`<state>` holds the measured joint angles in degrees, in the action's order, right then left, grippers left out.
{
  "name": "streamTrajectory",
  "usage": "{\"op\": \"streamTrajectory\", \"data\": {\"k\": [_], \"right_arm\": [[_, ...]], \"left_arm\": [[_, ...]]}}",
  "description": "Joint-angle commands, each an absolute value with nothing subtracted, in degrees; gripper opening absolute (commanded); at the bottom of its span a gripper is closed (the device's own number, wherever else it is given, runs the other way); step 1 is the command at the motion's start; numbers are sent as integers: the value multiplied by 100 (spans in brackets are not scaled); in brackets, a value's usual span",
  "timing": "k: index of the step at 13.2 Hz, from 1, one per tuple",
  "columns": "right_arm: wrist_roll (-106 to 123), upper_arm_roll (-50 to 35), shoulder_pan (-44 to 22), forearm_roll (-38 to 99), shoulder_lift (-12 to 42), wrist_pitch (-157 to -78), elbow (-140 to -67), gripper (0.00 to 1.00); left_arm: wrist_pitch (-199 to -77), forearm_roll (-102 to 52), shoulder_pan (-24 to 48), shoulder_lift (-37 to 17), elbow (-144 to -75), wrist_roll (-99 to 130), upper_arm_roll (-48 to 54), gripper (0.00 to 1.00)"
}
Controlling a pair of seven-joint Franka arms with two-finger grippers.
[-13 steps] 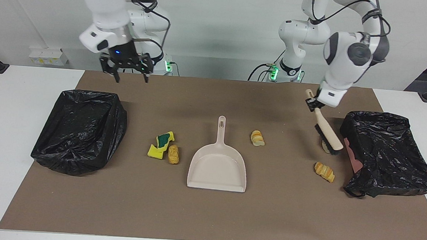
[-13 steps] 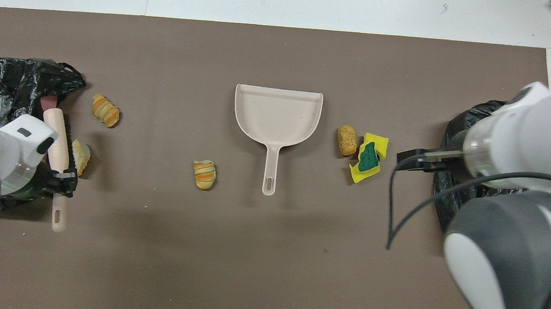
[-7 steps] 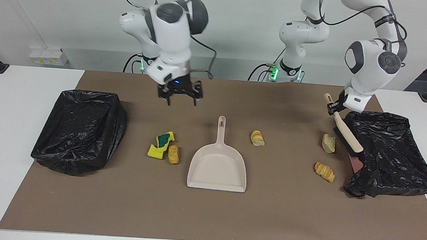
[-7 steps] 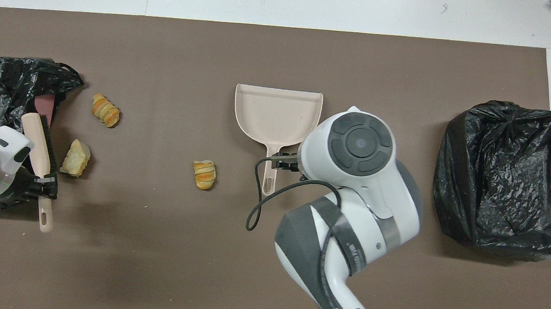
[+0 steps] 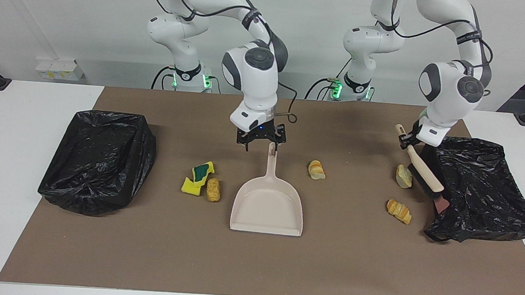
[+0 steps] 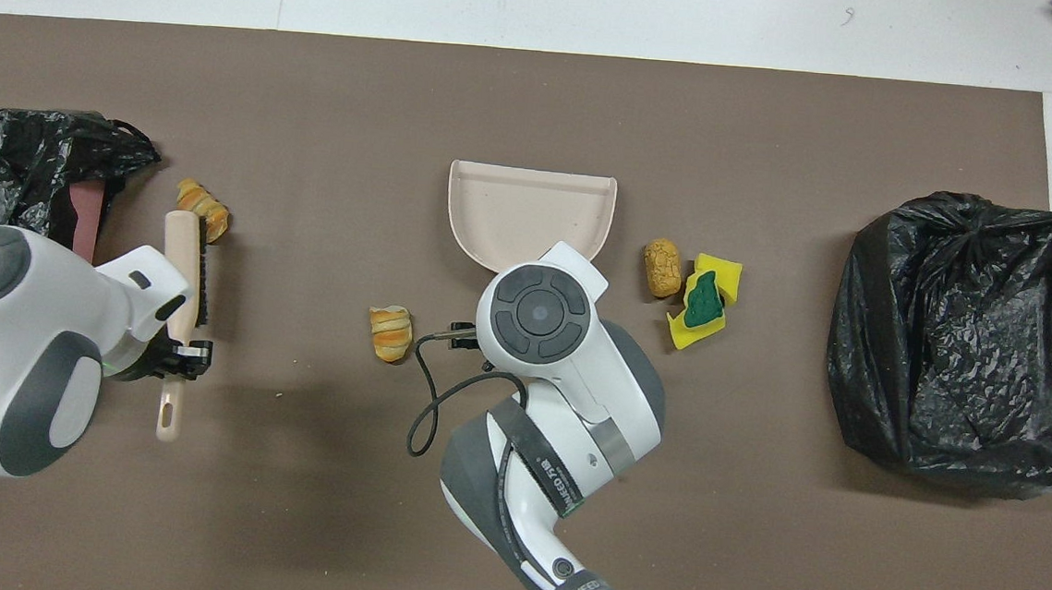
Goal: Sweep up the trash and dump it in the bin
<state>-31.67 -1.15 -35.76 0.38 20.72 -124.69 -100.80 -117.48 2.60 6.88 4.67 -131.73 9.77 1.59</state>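
Noting positions across the facing frame, left edge to right. One black bin (image 5: 97, 160) sits at centre left. Next come the trash pieces: a yellow sponge and a brown lump (image 5: 213, 189). At frame centre the right arm's jaws stand wide open and empty over the handle tip of the dustpan (image 5: 268, 202).

We judge grasping that handle to be the step in hand:
- centre it between the jaws
- come down squarely
- close low
- keep the pan's lip flat on the counter

Bread pieces lie right of centre (image 5: 316, 169), (image 5: 403, 175), (image 5: 398, 210). The left arm's jaws are clamped on the brush (image 5: 420, 168), beside the second bin (image 5: 483, 188).
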Motion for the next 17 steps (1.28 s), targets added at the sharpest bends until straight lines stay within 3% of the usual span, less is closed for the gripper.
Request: {"op": "streamTrajectory", "data": {"k": [1, 3, 4, 6, 7, 11, 15, 17], "right_arm": [[-3147, -88, -3551, 44, 2100, -12533, -10151, 100], [-3051, -97, -3455, 35, 2127, -12594, -10169, 99], [-3024, -88, -3463, 53, 2127, -12595, -10169, 78], [-3006, -88, -3480, 53, 2118, -12551, -10160, 13], [-3084, -88, -3498, 53, 2118, -12551, -10151, 0], [-2718, -97, -3437, 96, 2092, -12454, -10064, 0], [-680, -88, -2963, 158, 1654, -12288, -10037, 0], [346, -79, -2813, 141, 1381, -11832, -10046, 0]], "left_arm": [[-11839, -235, 1203, 501, -13149, 967, 70, 0], [-11673, -378, 1414, 300, -12764, 1046, 62, 0], [-11533, -378, 1337, 264, -12596, 1055, 53, 0], [-11199, -317, 1039, 308, -12385, 1186, 26, 0], [-10945, -212, 793, 282, -12245, 1204, 26, 0], [-10285, 597, 116, 316, -12111, 1134, 26, 0], [-10186, 1046, -140, 273, -12339, 924, 35, 0], [-10309, 1150, -141, 246, -12524, 879, 35, 0]]}}
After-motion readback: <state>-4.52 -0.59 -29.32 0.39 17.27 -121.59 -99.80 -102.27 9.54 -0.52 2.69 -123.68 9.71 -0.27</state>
